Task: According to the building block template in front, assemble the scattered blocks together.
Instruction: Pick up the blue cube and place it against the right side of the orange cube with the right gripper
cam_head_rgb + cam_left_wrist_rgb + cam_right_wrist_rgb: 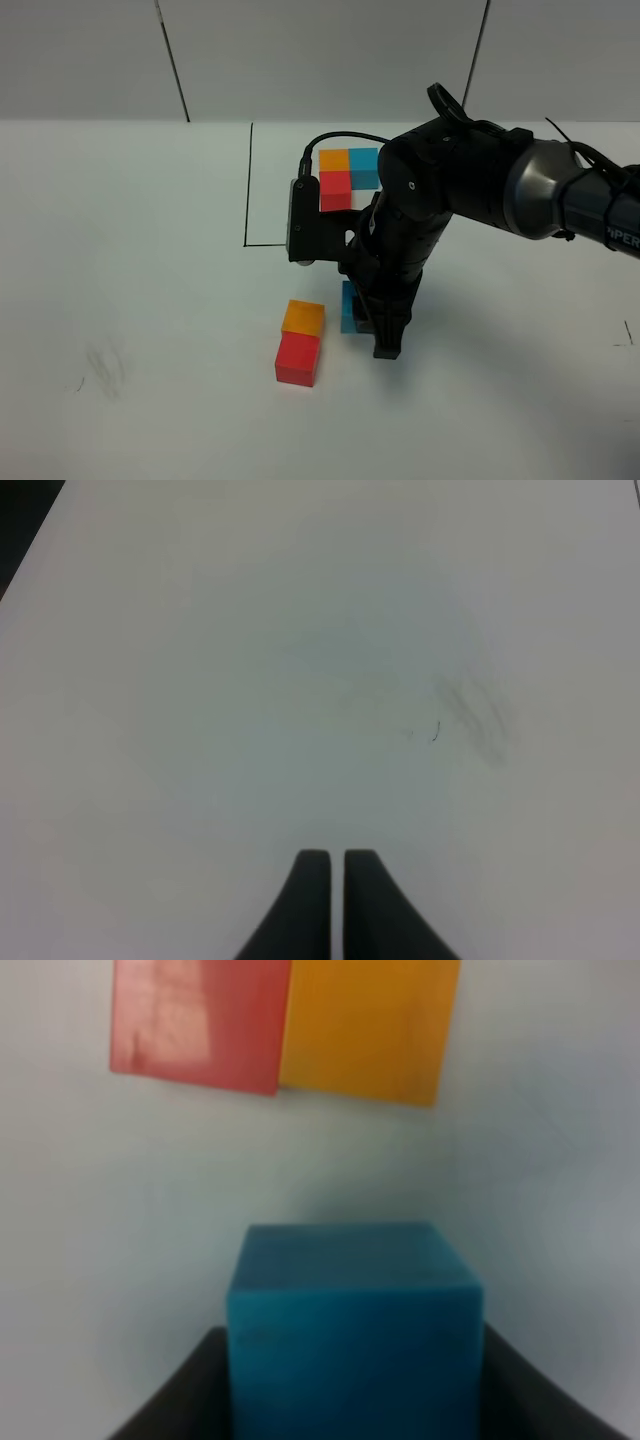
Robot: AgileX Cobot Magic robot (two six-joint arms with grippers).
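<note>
At the lower middle of the exterior high frame, the right pincer points down at the white tabletop with its jaws closed on a small matte blue cube, just right of the touching orange cube and red cube. The framed template trio of orange, blue and red cubes sits above, partly behind the black arm. The left pincer hangs over bare tabletop, its jaws pressed together and holding nothing.

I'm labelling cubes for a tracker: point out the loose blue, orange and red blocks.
blue block point(355, 1335): right wrist view, front face.
orange block point(303, 317): exterior high view, top face.
red block point(297, 359): exterior high view, top face.
</note>
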